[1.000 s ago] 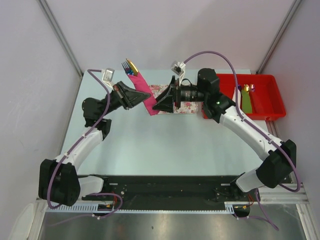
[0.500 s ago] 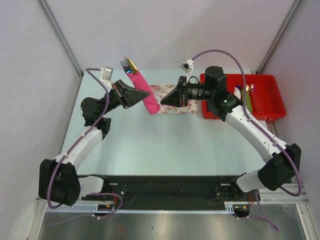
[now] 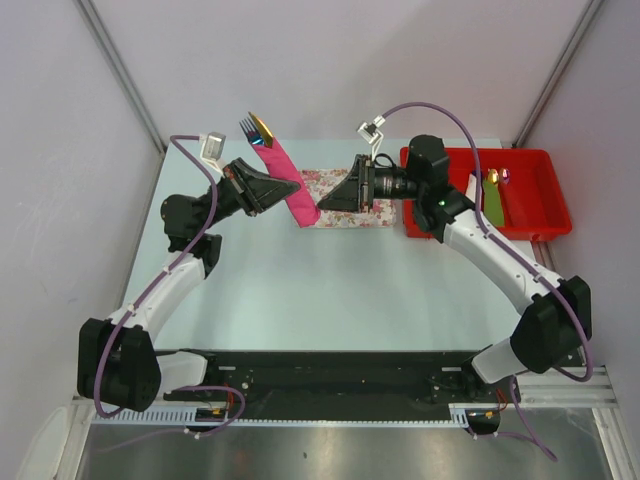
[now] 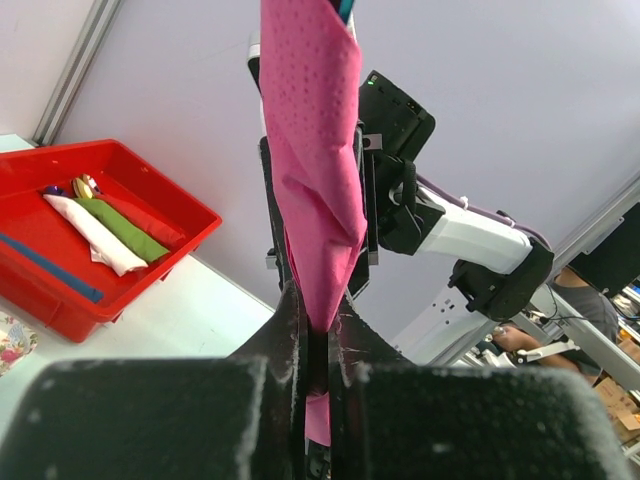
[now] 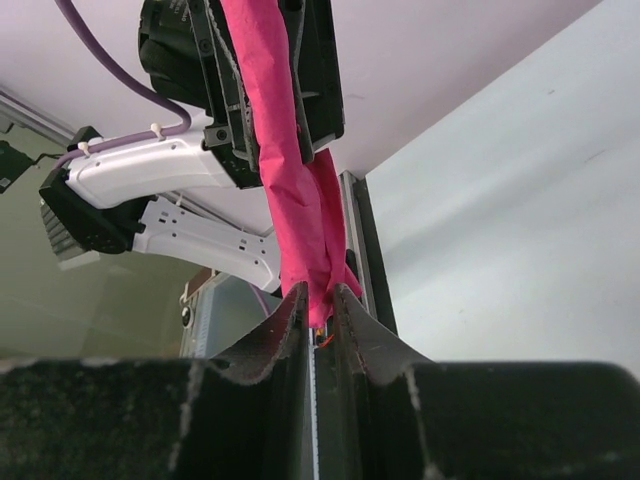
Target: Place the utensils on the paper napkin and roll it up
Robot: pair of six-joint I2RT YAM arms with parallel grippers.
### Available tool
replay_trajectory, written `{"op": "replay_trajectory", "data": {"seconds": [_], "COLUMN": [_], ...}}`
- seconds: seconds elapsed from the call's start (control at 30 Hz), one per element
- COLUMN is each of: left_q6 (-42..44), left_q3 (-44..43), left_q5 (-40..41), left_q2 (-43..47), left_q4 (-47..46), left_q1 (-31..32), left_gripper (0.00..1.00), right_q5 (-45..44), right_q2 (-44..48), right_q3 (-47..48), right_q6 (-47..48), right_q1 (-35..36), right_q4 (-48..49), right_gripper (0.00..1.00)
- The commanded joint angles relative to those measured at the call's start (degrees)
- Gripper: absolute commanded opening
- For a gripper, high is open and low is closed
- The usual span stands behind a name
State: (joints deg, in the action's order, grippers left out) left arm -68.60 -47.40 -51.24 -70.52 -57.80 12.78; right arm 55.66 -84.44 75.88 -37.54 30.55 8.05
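Note:
The paper napkin (image 3: 287,185) is a magenta roll held slanted in the air above the table's far side. A dark blue fork and a gold knife, the utensils (image 3: 256,127), stick out of its upper end. My left gripper (image 3: 281,190) is shut on the roll, which stands up from its jaws in the left wrist view as napkin (image 4: 315,150) above left gripper (image 4: 318,335). My right gripper (image 3: 321,206) is shut on the roll's lower tip. The right wrist view shows the pink paper (image 5: 285,180) pinched between the right gripper (image 5: 318,305) fingers.
A floral tray (image 3: 375,216) lies on the table under the right gripper. A red bin (image 3: 535,233) at the back right holds rolled bundles (image 3: 493,200) in green, white and other colours. Grey walls close in on both sides.
The right gripper has closed its jaws on the napkin roll's lower tip. Its wrist drew back slightly to the right. The left gripper kept its hold on the roll.

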Motion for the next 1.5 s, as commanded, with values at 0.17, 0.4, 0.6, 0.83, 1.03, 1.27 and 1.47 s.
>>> {"op": "replay_trajectory", "data": {"seconds": [0.17,0.4,0.6,0.83,1.03,1.27,1.47], "left_q6": [-0.31,-0.66,-1.28,-0.92,-0.05,1.36,1.36], "left_q3": [-2.61,-3.4,-5.86,-7.18,-6.13,-4.81,-5.51], "left_q5": [0.88,0.88,0.27,-0.35,-0.61,-0.7,0.0], "left_q2": [1.09,0.74,0.03,-0.41,-0.32,0.03,-0.32], "left_q4": [-3.11,-4.25,-6.01,-6.45,-5.49,-3.46,-1.97], "left_q1": [0.23,0.14,0.14,0.14,0.14,1.28,3.04], "left_gripper": [0.0,0.0,0.0,0.0,0.0,0.0,0.0], "right_q5": [3.05,3.4,6.56,10.17,10.53,2.55,-1.25], "right_q2": [-1.25,-1.42,-2.92,-4.85,-4.06,-4.76,-5.91], "right_q3": [0.76,-0.2,-5.56,-8.55,-4.78,10.68,16.85], "right_q6": [-2.36,-3.23,-14.13,-22.4,-16.79,4.48,18.63], "right_q1": [0.3,-0.74,-1.54,-1.54,-5.22,-6.56,-0.67], "right_q4": [4.69,3.9,15.91,23.67,16.22,-3.9,-13.5], "right_gripper": [0.13,0.0,0.0,0.0,0.48,0.86,0.88]}}
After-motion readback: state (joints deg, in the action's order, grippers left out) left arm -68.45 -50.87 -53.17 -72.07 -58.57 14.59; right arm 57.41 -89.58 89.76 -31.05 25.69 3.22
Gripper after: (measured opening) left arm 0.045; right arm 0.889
